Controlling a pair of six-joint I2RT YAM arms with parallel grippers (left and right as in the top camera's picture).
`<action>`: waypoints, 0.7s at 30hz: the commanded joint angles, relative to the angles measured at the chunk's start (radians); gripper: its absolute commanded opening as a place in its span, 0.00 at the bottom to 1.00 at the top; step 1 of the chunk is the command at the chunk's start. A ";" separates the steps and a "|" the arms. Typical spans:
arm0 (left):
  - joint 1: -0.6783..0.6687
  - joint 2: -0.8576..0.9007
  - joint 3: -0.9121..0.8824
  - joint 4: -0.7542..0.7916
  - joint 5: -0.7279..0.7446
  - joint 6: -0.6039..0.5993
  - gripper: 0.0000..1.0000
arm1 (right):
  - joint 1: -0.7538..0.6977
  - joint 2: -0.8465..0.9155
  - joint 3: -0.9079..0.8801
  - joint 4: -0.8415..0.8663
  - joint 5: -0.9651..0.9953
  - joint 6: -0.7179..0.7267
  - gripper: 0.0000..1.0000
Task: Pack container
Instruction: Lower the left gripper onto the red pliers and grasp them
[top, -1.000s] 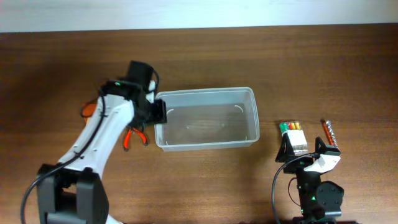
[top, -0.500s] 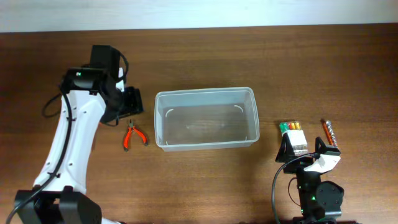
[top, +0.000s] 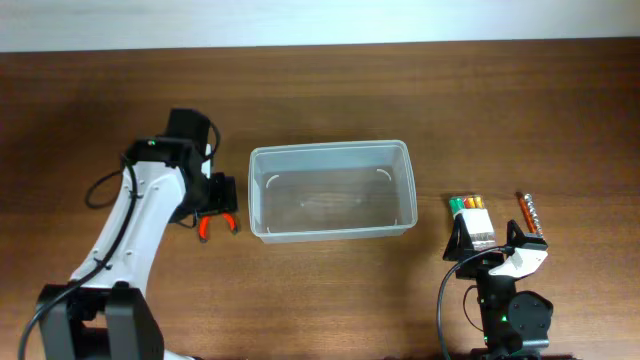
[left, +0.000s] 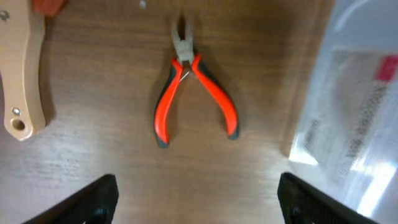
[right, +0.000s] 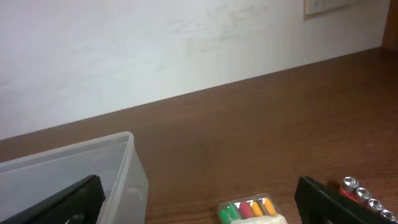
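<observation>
Left pincer (top: 216, 196) wide open, gripping nothing, hovered over red pliers (left: 189, 93) lying on the desk (top: 400, 90), clear container (top: 330, 190) mid-desk, just right of that pincer, right pincer (right: 199, 202) fully open, gripping nothing, container well to its left

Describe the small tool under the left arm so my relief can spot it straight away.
Start at the clear container mid-table and look just off its left short wall, on the bare wood. There lie small pliers, below the open left pincer. Their two splayed orange-red handles and pale metal nose set them apart from the plain tan wooden handle beside them.
</observation>
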 joint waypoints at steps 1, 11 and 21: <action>0.000 -0.009 -0.066 0.064 -0.052 0.112 0.84 | -0.003 -0.006 -0.006 -0.005 0.005 -0.001 0.99; 0.052 -0.007 -0.140 0.165 -0.081 0.262 0.84 | -0.003 -0.006 -0.006 -0.005 0.005 -0.001 0.99; 0.079 0.010 -0.296 0.395 0.056 0.399 0.77 | -0.003 -0.006 -0.006 -0.005 0.005 -0.001 0.99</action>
